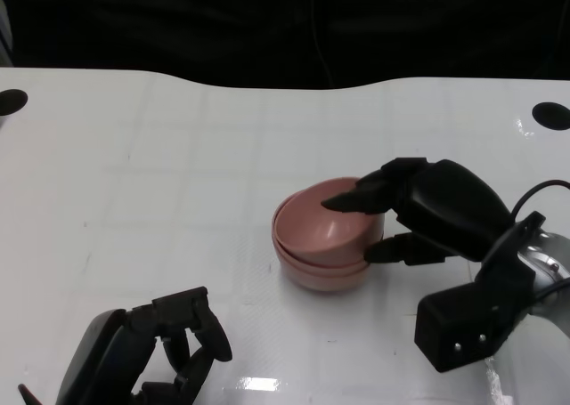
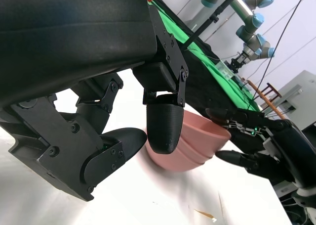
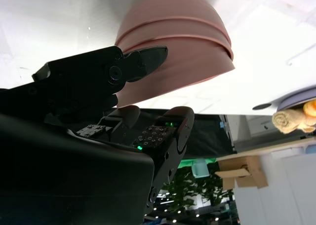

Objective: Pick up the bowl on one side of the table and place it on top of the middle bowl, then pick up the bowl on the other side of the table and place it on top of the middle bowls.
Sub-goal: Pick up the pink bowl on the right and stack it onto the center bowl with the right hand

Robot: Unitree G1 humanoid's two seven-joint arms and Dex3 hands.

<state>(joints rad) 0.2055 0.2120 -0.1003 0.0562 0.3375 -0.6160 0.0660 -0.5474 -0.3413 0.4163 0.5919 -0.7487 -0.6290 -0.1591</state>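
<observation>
The right hand (image 1: 392, 218) reaches in from the table's right side, its silver forearm (image 1: 534, 271) angled up toward the centre, and it is open at the top bowl's right rim: upper fingers (image 1: 356, 198) lie over the rim into the hollow while a lower finger is beside the outer wall. That bowl sits tilted in the pink stack (image 1: 321, 263) near the middle of the white table (image 1: 178, 174) (the wrist views show three nested rims). The left hand (image 1: 169, 352) hovers at the near left edge, well apart from the stack, fingers curled inward around nothing. The bowls are smooth, matte, round and pale pink; the tabletop is glossy white with faint grid lines, and both hands are hard black shells.
</observation>
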